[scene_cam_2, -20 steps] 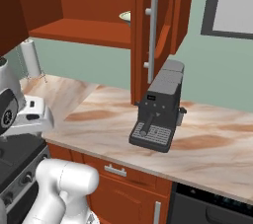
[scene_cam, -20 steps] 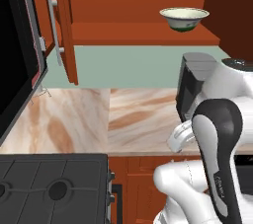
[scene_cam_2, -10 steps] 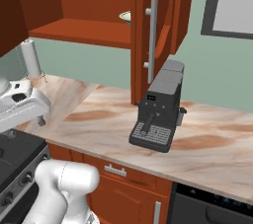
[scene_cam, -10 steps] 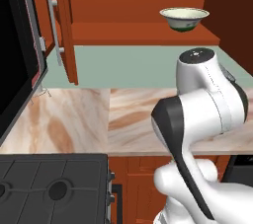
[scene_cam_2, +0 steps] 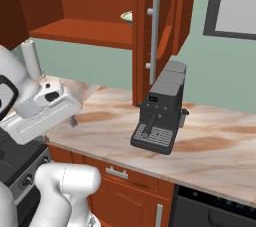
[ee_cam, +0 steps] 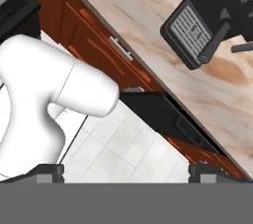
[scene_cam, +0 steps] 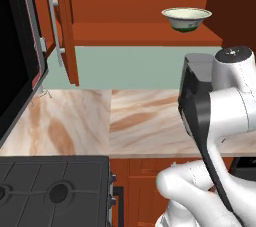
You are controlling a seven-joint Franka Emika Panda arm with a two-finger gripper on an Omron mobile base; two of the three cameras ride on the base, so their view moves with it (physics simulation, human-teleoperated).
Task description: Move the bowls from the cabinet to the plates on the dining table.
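The task looks barely begun. The cream bowl (scene_cam: 186, 19) with the green band sits on the open cabinet (scene_cam: 145, 33) shelf, at one o'clock in the left base view. The gripper (ee_cam: 126, 172) is spread wide, empty, well below over the floor.

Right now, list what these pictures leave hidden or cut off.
- Bowl: in the right base view the cabinet door covers all but a sliver of its rim; the left base view shows it whole.
- Coffee machine: the arm hides most of it in the left base view.
- Gripper: just the fingertips poke up in the hand view, far apart.
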